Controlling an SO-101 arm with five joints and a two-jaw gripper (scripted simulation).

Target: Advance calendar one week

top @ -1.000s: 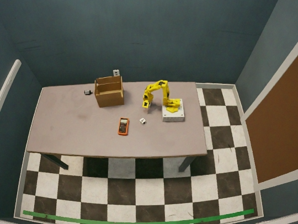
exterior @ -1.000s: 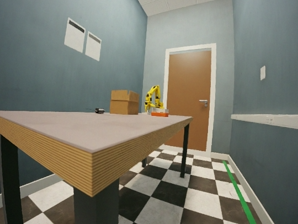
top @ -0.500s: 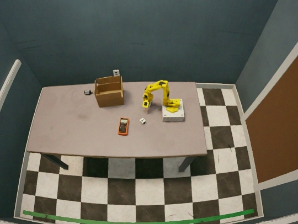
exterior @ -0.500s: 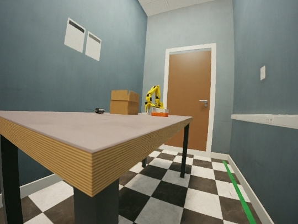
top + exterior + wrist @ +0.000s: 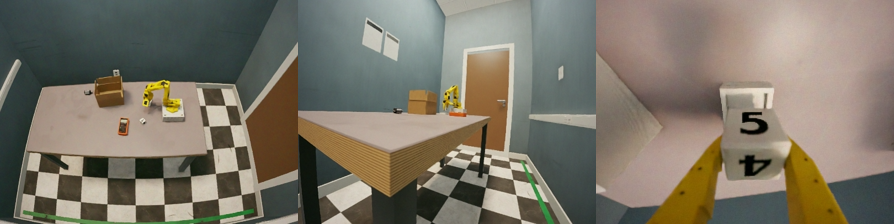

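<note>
One cube (image 5: 755,145) clamped in claw (image 5: 754,172), tray (image 5: 747,96) mostly hidden behind, 2nd cube (image 5: 142,121) digit unreadable
</note>
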